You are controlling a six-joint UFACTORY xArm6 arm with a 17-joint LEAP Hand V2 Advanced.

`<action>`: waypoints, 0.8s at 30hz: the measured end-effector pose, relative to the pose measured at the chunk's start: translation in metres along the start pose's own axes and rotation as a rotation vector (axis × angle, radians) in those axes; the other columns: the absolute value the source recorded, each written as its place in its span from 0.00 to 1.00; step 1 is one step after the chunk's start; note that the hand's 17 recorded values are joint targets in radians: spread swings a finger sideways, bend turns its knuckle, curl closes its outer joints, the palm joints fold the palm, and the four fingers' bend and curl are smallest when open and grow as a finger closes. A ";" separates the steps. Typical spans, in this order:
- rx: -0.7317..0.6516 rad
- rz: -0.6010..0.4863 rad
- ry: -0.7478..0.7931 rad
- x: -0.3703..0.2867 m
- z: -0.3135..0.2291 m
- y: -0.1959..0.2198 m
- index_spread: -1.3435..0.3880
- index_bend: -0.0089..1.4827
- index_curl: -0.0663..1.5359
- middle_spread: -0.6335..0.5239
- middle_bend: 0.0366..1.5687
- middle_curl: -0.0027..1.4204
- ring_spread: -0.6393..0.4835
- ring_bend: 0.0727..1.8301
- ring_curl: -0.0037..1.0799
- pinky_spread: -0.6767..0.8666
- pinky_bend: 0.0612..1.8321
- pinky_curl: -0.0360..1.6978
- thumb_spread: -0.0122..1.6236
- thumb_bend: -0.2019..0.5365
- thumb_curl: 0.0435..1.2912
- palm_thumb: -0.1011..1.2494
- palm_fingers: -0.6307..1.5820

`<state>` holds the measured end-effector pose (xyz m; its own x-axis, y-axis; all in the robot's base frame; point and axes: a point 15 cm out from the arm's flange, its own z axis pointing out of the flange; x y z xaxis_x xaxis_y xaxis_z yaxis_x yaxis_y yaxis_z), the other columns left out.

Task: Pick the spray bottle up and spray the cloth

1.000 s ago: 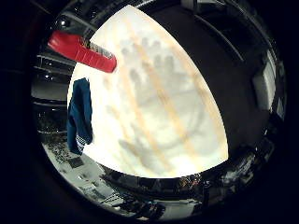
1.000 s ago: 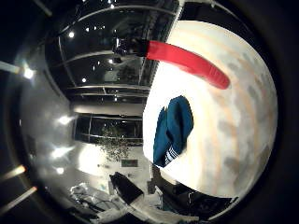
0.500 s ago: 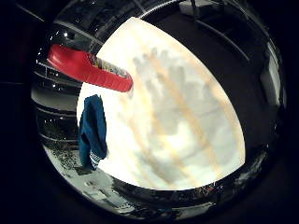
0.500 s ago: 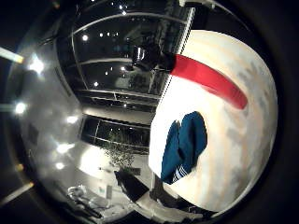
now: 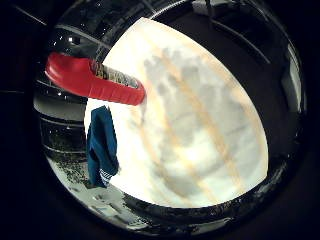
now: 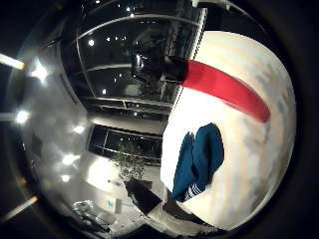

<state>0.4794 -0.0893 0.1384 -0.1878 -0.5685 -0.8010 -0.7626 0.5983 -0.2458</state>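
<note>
One red spray bottle (image 5: 95, 81) with a black spray head (image 6: 159, 67), standing upright on one pale round table (image 5: 210, 130), its head showing against the room beyond the rim; one dark blue cloth (image 6: 199, 159) with white stripes at one end, crumpled on the same table just beside the bottle, apart from it. The spray head is dark against a dark room and its trigger cannot be made out. No part of the robot hand shows, only finger-like shadows on the table, so its state cannot be told.
</note>
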 end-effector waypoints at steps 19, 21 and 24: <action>-0.058 -0.014 0.014 0.005 0.031 0.012 0.69 0.10 0.18 0.76 0.10 0.21 0.81 0.15 0.25 0.70 0.21 0.21 0.58 0.23 0.20 0.28 0.27; -0.056 -0.014 0.021 0.007 0.032 0.010 0.69 0.10 0.18 0.76 0.10 0.21 0.81 0.15 0.25 0.70 0.21 0.21 0.58 0.23 0.20 0.28 0.27; -0.055 -0.019 0.026 0.006 0.035 0.006 0.69 0.10 0.18 0.76 0.10 0.21 0.81 0.16 0.25 0.70 0.21 0.21 0.59 0.23 0.20 0.28 0.27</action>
<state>0.4951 -0.0691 0.1134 -0.1886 -0.5945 -0.7816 -0.7988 0.5559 -0.2301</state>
